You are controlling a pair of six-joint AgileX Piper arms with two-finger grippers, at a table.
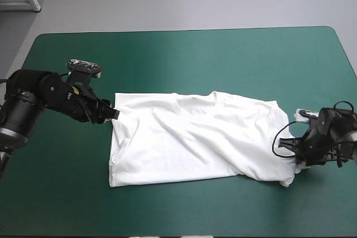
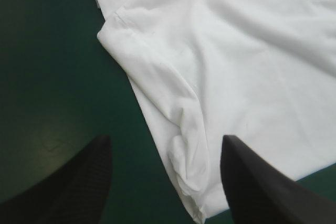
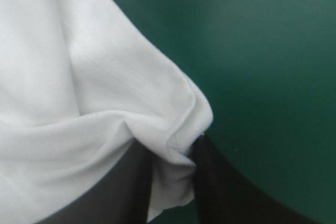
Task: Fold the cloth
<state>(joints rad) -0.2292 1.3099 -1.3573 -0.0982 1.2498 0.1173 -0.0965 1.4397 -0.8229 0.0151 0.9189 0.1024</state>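
T-shirt [image 1: 189,137] flat, teal-green cover [image 1: 184,54] showing all round | left gripper [image 2: 165,145] agape, high above its edge | right gripper [image 3: 170,153] pinching a corner, clear only in wrist view

White short-sleeved T-shirt [image 1: 189,137] spread almost flat across the middle of the teal-green cover [image 1: 184,54], long side running left to right, shallow wrinkles slanting over it. Left end square and flat, slightly puckered towards its near corner. Right end narrower, near corner bunched into folds.
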